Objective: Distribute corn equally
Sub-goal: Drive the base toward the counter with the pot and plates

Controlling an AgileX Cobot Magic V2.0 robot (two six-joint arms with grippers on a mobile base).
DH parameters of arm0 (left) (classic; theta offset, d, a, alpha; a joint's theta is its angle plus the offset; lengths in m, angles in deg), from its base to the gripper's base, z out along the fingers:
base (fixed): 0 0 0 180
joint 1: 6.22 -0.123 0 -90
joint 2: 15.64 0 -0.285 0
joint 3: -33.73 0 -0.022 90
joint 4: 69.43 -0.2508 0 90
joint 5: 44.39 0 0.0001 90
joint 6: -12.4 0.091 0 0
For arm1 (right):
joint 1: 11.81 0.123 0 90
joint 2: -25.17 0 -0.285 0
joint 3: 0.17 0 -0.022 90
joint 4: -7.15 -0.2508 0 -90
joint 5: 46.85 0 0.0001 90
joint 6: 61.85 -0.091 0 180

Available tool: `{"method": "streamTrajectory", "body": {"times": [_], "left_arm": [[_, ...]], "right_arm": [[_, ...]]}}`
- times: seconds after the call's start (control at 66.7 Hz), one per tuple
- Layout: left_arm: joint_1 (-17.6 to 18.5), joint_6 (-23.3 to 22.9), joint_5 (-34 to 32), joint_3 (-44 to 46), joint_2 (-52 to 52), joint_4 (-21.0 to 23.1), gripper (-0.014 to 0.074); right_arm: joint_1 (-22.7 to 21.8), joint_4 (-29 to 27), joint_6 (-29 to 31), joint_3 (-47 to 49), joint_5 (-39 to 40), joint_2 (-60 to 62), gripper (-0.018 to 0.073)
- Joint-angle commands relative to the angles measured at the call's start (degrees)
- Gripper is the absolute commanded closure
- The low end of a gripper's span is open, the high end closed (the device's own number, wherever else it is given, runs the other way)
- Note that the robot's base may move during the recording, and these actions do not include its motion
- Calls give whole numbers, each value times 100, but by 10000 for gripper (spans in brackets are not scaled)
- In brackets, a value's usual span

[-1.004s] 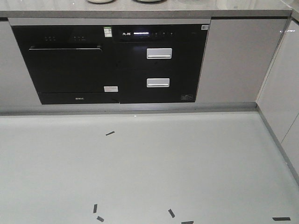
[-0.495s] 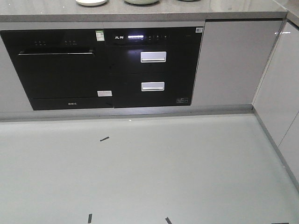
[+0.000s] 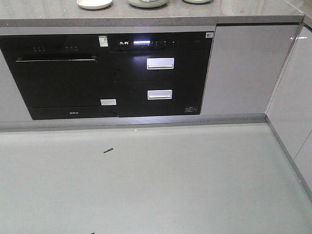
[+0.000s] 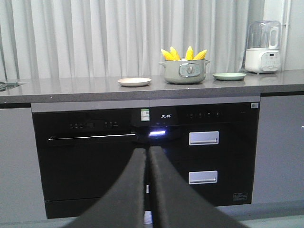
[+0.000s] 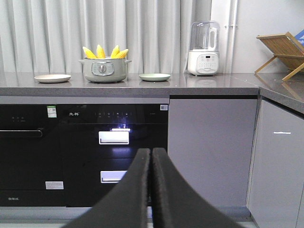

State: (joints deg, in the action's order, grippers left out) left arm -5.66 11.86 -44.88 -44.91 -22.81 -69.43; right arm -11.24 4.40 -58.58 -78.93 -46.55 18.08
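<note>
- Currently: approach phase (judged); left claw and right claw pressed closed, empty.
- Corn stands in the electric pot on the table, between cream plate and green plate.
- Next: close in, spread one claw, grip a cob.

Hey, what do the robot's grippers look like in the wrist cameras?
The left gripper and right gripper look alike: each has two plain matte black fingers, broad at the base and curving to narrow tips. No cables, markings or arm parts show.
</note>
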Motion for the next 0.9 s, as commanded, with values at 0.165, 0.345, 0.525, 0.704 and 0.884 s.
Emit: {"method": "streamTrajectory", "body": {"times": [0.165,0.345,0.525,0.704,0.884], "left_arm": [[-19,-20,-420,98,97,55,603],[-19,-20,-420,98,97,55,603],[-19,-20,-420,98,97,55,603],[-19,-20,-420,98,97,55,603],[-19,-20,-420,98,97,55,603]], "right_arm": [[-20,59,38,-50,425,49,564],[-20,59,38,-50,425,49,564],[-20,59,38,-50,425,49,564],[-20,59,38,-50,425,49,564],[-20,59,38,-50,425,49,564]]}}
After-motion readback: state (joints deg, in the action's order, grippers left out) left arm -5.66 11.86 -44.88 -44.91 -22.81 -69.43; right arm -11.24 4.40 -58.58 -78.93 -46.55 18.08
